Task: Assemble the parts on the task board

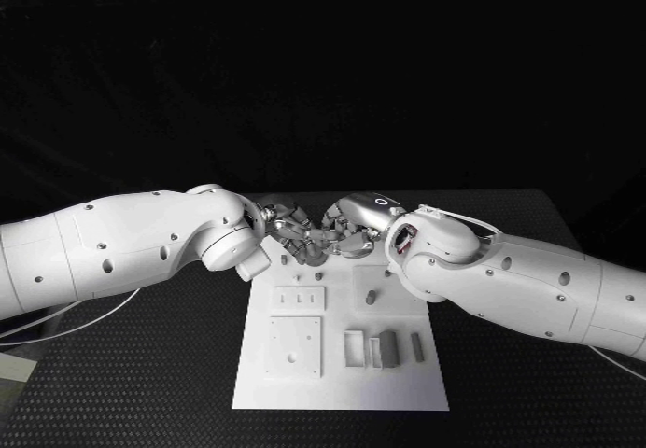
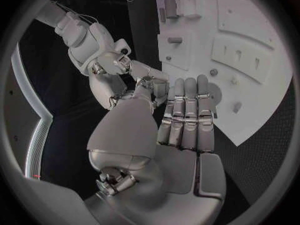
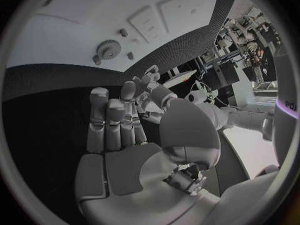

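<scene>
Both hands, left hand (image 1: 289,231) and right hand (image 1: 347,227), meet fingertip to fingertip over the task board's (image 1: 341,387) far edge, fingers side by side, holding nothing, probably poised to pick parts.

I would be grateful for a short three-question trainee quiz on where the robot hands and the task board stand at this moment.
1. True or false: the left robot hand and the right robot hand meet above the far end of the task board.
2. Multiple choice: the left robot hand's fingers are A) extended side by side, B) wrapped round a part, C) pressed flat on the board.
3. Fill in: the round gear-like part lies on the ____.

Key: 1 true; 2 A; 3 task board.
</scene>
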Controlling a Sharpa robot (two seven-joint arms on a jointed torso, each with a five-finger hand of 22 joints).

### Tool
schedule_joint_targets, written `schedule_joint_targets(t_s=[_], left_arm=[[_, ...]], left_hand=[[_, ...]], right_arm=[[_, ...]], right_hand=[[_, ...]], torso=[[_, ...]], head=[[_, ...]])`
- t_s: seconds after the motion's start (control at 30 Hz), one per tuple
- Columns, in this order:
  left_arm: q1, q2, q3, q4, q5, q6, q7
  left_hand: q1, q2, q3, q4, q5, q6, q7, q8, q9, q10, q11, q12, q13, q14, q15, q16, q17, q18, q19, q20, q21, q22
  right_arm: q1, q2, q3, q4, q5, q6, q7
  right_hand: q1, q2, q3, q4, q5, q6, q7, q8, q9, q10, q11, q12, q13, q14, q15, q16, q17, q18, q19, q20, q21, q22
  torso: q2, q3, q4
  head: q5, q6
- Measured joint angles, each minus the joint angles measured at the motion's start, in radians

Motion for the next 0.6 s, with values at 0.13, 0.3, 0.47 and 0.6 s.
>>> schedule_joint_targets(t_s=[0.13,0.3,0.47,0.6], left_arm=[[0.0,0.0,0.0,0.0,0.0,0.0,0.0],[0.0,-0.005,0.0,0.001,0.0,0.0,-0.001],[0.0,-0.01,0.0,0.001,0.0,0.0,-0.002],[0.0,-0.01,0.0,0.002,0.002,0.0,-0.002]], left_hand=[[0.0,0.0,-0.005,0.0,0.0,0.0,0.0,0.0,0.0,0.001,-0.001,0.0,0.001,0.002,-0.002,0.0,0.0,0.0,0.0,0.0,0.0,0.001],[-0.008,0.008,-0.017,0.001,0.0,0.0,0.0,0.0,-0.001,0.004,-0.004,0.0,0.004,0.004,-0.004,0.0,0.0,-0.003,0.004,-0.004,0.0,0.001],[-0.008,0.008,-0.017,0.001,0.0,0.004,-0.004,0.0,-0.001,0.004,-0.004,0.0,0.005,0.004,-0.004,0.0,0.0,-0.003,0.004,-0.004,0.0,0.002],[-0.006,0.01,-0.017,0.001,0.0,0.006,-0.002,0.0,-0.001,0.007,-0.007,-0.001,0.008,0.007,-0.007,0.0,0.0,-0.007,0.004,-0.004,0.0,0.002]], right_arm=[[0.0,0.002,0.0,0.0,0.0,0.0,0.0],[0.0,0.002,0.0,0.002,0.0,0.0,-0.001],[0.0,0.002,0.0,0.006,0.0,0.0,-0.001],[0.0,0.003,0.0,0.007,0.0,0.0,-0.002]], right_hand=[[0.0,0.0,0.0,0.0,0.0,0.0,0.0,0.0,0.001,0.0,0.0,0.0,0.0,0.0,0.0,0.0,0.0,0.0,0.0,0.0,0.0,0.0],[0.0,0.0,0.0,0.0,0.0,0.001,0.001,0.0,0.001,0.0,0.0,0.0,0.0,0.0,0.0,0.0,0.001,0.0,0.0,0.0,0.0,0.0],[0.0,0.0,0.0,0.0,0.0,0.001,0.001,0.0,0.001,0.0,0.0,0.0,0.0,0.0,0.0,0.0,0.001,0.0,0.0,0.0,0.0,0.0],[0.0,0.0,0.0,0.0,0.0,0.001,0.001,0.0,0.001,0.0,0.0,0.0,0.0,-0.001,0.001,0.0,0.001,0.0,0.0,0.0,0.0,0.0]], torso=[[0.0,0.0003,0.0],[0.0,0.0004,0.0],[0.0,0.0004,0.0001],[0.0,0.0006,0.0006]], head=[[-0.001,-0.001],[-0.001,-0.004],[-0.002,-0.005],[-0.001,-0.007]])
